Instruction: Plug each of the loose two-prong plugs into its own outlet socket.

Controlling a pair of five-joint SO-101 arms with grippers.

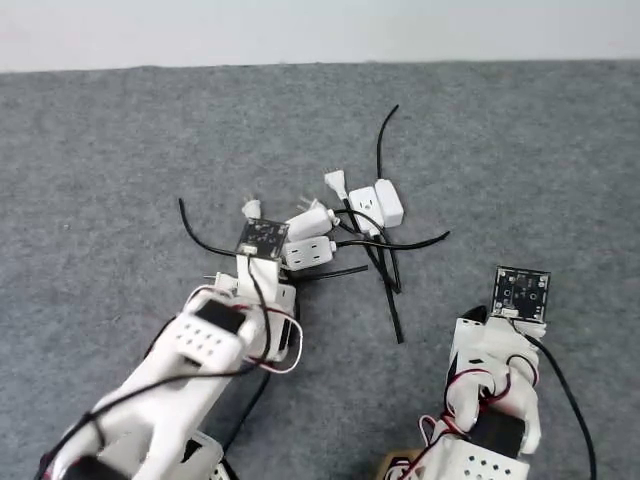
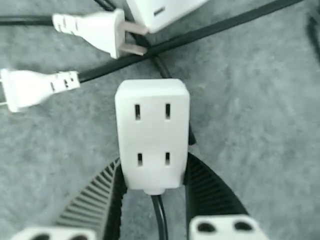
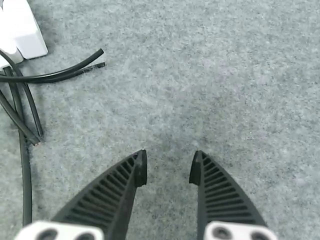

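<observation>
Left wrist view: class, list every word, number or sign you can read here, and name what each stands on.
No text can be read.
On the plug whose prongs show: small raised marks by its cord, too blurred to read.
On the other plug: like marks, too blurred.
On the outlet block in the left gripper: no print.

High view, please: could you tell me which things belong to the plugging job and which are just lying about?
Job: outlet block in the left gripper; second outlet block; loose plug; another plug; third plug; black cords.
Lying about: grey carpet; the right gripper hangs open above it.
</observation>
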